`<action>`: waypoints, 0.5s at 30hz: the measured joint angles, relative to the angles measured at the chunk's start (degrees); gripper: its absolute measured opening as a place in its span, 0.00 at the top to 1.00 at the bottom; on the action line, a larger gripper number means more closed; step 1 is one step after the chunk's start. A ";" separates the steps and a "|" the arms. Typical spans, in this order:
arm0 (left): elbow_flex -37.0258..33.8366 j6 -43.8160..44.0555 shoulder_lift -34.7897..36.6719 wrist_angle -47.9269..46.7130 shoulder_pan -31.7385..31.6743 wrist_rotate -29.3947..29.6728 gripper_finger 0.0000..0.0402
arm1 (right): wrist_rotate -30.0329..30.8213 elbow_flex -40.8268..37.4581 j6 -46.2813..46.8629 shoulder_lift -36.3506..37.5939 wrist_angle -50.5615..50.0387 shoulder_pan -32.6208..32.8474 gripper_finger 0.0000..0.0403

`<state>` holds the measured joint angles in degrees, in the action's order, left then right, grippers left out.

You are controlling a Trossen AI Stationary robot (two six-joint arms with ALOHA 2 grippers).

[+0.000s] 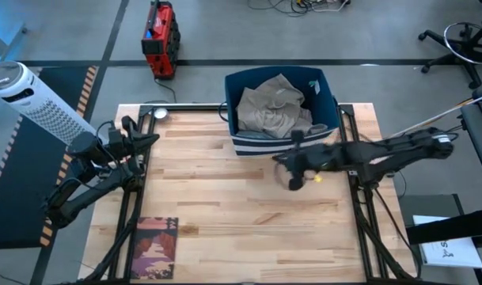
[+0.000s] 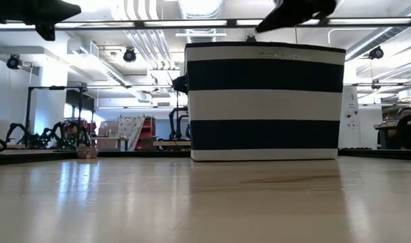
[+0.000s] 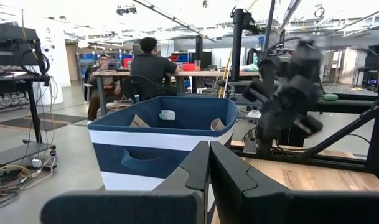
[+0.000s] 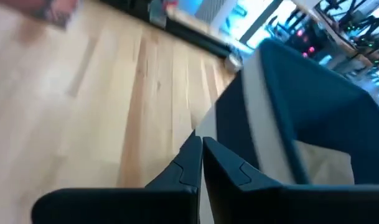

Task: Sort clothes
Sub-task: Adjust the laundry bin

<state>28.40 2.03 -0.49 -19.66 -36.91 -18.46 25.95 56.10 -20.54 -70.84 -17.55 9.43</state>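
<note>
A khaki-beige garment (image 1: 274, 107) lies heaped inside a navy-and-white striped bin (image 1: 328, 95) at the upper middle of the overhead frame, on the far edge of a pale wooden table (image 1: 225, 206). The right gripper (image 1: 292, 170) hangs just below the bin's lower right corner in that frame, its two dark fingers (image 4: 190, 163) pressed together with nothing between them, the bin's wall close beside them. The left gripper (image 1: 138, 129) waits at the table's upper left corner, its fingers (image 3: 198, 168) likewise drawn together and empty, facing the bin. A flat book (image 1: 155, 247) with a dark pinkish cover rests at the lower left of the table. Beyond the bin, two people (image 3: 149, 65) sit at a desk in the room behind.
</note>
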 joint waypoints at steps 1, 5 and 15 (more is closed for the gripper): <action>0.00 0.04 0.00 0.00 0.01 0.01 1.00 | 2.23 1.84 0.00 -2.72 -1.67 0.77 1.00; -0.02 0.09 0.00 0.00 0.00 0.03 1.00 | 11.78 9.14 1.67 -13.44 -8.25 3.19 1.00; -0.04 0.11 0.00 0.11 0.00 0.05 1.00 | 29.07 21.66 3.54 -33.67 -15.58 1.12 1.00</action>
<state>28.36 2.13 -0.49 -19.55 -36.91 -18.41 55.03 77.76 -16.99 -104.52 -33.13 10.55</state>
